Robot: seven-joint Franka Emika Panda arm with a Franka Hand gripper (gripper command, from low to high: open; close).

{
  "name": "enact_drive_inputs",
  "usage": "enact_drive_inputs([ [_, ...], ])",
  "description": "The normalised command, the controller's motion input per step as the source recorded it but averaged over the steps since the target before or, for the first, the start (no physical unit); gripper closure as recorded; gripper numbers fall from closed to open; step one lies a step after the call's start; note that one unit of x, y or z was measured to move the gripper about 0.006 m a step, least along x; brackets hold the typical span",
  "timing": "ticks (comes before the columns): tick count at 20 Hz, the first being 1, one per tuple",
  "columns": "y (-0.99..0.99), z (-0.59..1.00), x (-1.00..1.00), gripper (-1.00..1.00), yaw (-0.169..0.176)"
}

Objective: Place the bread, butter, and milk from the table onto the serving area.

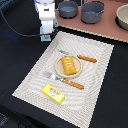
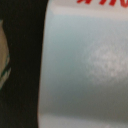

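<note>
My gripper (image 1: pixel 46 34) is lowered at the far corner of the beige striped serving area (image 1: pixel 95 85), at the exterior view's left. The pale-blue milk (image 2: pixel 85 70) fills the wrist view, with red print at its edge; in the exterior view only a pale sliver of it (image 1: pixel 46 37) shows under the hand. The fingers are hidden, so I cannot tell whether they are closed on it. The bread (image 1: pixel 70 65) lies on the round tan plate (image 1: pixel 58 70). The yellow butter (image 1: pixel 54 93) lies on the mat near its front edge. The black table (image 1: pixel 20 65) surrounds the mat.
A fork (image 1: pixel 52 76) and a knife (image 1: pixel 86 58) with orange handles lie beside the plate. A reddish-brown board (image 1: pixel 107 27) at the back holds two grey pots (image 1: pixel 67 9) (image 1: pixel 92 11). A pale bowl (image 1: pixel 123 17) is at the back right. A black cable (image 1: pixel 15 27) runs to the left of the arm.
</note>
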Motion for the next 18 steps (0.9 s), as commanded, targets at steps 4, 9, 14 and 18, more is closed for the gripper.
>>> enact_drive_inputs([
  [4,-0.11,-0.08,-0.20,1.00,0.024],
  [9,-0.09,-0.10,-0.20,1.00,0.023],
  [14,-0.06,-0.07,-0.14,1.00,0.019],
  [18,0.01,0.91,0.03,1.00,0.000],
])
